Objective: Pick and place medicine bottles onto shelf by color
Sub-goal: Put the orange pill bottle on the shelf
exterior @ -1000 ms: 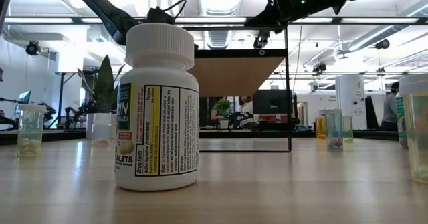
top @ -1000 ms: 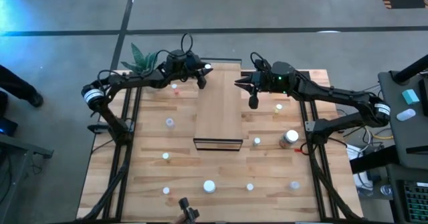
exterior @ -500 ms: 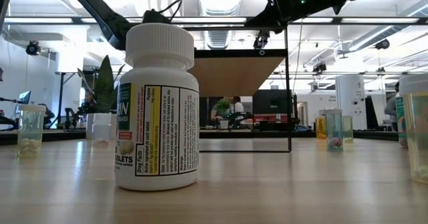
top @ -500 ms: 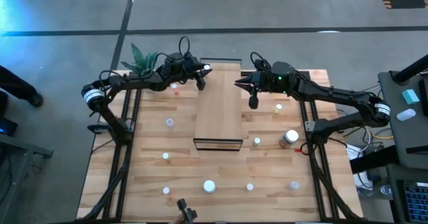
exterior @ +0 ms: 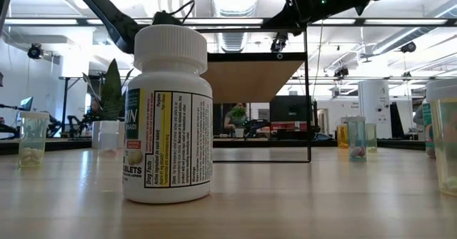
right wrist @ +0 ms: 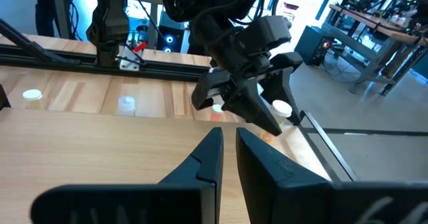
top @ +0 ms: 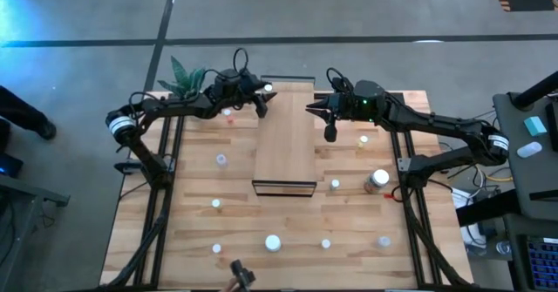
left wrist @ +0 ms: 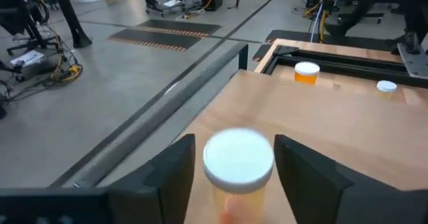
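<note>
An orange medicine bottle [left wrist: 239, 162] with a white cap stands upright on its base on the far left corner of the shelf [top: 285, 139], a long light-wood top with a black frame. My left gripper [top: 265, 94] reaches in level from the table's left. It is open, with one finger on each side of the bottle's cap and a thin gap to each. My right gripper [top: 311, 108] hovers shut above the shelf's far right part, pointing at the left gripper [right wrist: 254, 107], with nothing in it.
Several more bottles stand about the table: [top: 221, 159], [top: 216, 203], [top: 274, 230], [top: 335, 184], [top: 364, 139], and a wider jar [top: 377, 179]. A potted plant [top: 183, 74] stands at the far left corner. A big white bottle [exterior: 168, 114] stands close to the low camera.
</note>
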